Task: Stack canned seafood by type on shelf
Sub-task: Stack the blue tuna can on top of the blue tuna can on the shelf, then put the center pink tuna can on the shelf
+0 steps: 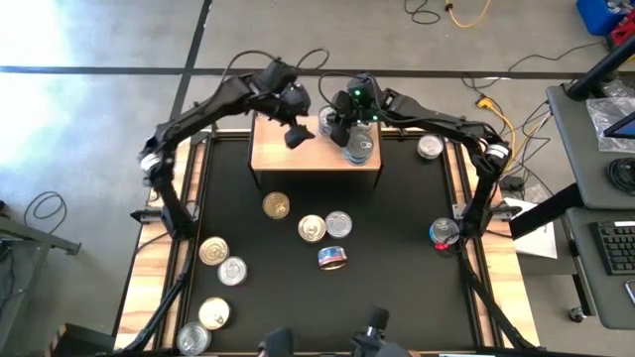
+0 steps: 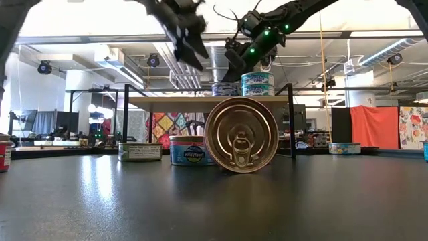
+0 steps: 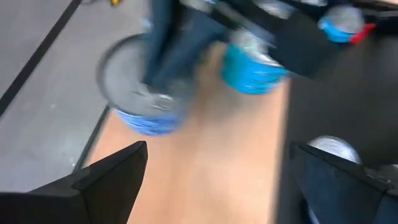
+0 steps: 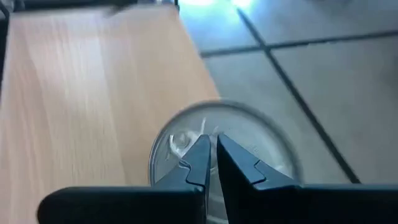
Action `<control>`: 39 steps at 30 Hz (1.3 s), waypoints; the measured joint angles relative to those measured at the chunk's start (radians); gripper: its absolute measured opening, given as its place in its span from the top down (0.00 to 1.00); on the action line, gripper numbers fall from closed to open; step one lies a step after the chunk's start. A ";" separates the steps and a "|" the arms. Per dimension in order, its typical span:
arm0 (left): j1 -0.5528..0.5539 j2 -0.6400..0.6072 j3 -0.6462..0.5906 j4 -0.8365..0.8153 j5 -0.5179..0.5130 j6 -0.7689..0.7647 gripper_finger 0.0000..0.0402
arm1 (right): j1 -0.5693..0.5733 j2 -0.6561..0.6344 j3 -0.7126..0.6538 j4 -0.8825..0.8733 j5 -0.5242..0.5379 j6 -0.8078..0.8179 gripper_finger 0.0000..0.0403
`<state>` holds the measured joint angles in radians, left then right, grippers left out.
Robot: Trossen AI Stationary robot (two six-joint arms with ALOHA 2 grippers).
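Light-wood shelf (image 1: 298, 151), seemingly blue-labelled cans (image 2: 257, 84).

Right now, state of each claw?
Left claw: open, empty, over the shelf.
Right claw: shut, holding nothing, above a silver-lidded can at the shelf's right end.

Two cans (image 2: 257, 84) sit stacked on the shelf (image 1: 268, 149), directly under the right gripper's (image 4: 211, 163) closed fingers. The left gripper (image 1: 295, 136) hangs beside them over the shelf, with loose tins (image 1: 312, 228) on the table (image 1: 397, 288) in front of the shelf.
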<state>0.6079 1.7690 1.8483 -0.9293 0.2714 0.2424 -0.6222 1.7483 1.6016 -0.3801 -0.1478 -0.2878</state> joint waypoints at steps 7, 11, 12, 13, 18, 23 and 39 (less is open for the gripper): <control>-0.154 -0.306 -0.443 0.250 -0.108 -0.051 0.10 | 0.058 -0.114 -0.004 0.010 -0.002 -0.022 0.94; -0.237 -0.492 -0.675 0.439 -0.173 -0.075 0.10 | 0.157 -0.176 -0.021 0.011 -0.010 -0.026 0.94; -0.253 -0.534 -0.722 0.473 -0.180 -0.091 0.10 | 0.187 -0.187 -0.030 0.013 -0.012 -0.027 0.94; -0.270 -0.574 -0.763 0.495 -0.181 -0.109 0.10 | 0.220 -0.194 -0.041 0.013 -0.013 -0.029 0.94; -0.360 -0.746 -0.911 0.502 -0.182 -0.240 0.10 | 0.398 -0.216 -0.107 0.011 -0.009 -0.033 0.94; -0.505 -0.882 -1.031 0.495 -0.195 -0.419 0.10 | 0.568 -0.236 -0.167 0.020 0.007 -0.026 0.94; -0.878 -0.893 -1.421 1.006 -0.548 -0.564 0.10 | 0.880 -0.192 -0.408 0.035 0.331 0.282 0.94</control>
<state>-0.2699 0.8756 0.4271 0.0769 -0.2769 -0.3214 0.2579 1.5562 1.1935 -0.3454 0.1831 -0.0063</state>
